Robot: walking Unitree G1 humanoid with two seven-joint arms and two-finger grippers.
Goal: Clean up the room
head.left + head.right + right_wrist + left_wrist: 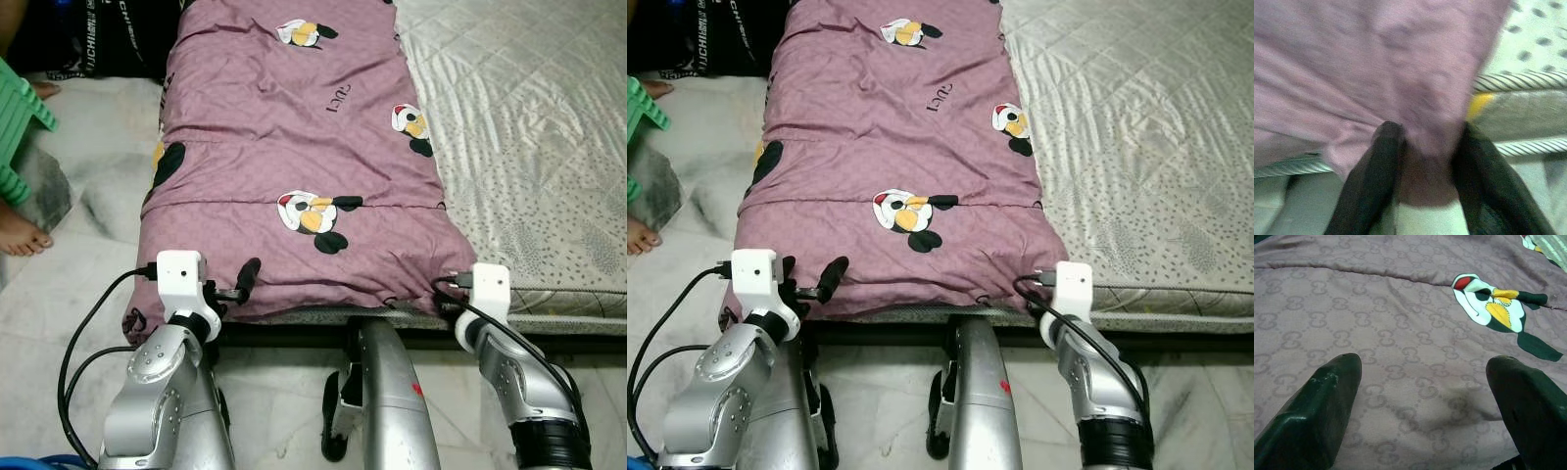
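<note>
A purple blanket (294, 137) with cartoon duck prints lies folded in a long strip on the left part of the mattress (529, 127), its near end hanging slightly over the edge. My left gripper (230, 286) is open over the blanket's near left corner, and the left wrist view shows the fingers (1317, 411) spread wide above the fabric (1400, 323). My right gripper (1425, 171) is at the near right corner, shut on a bunch of the blanket's hem (1376, 73). From the head, its fingers are hidden behind the white wrist block (490, 284).
A green plastic stool (20, 117) and a person's bare foot (22, 238) are on the marble floor at the left. A black bag (108, 34) sits by the blanket's far left. The bed's edge (568, 318) runs right before my legs (387, 392).
</note>
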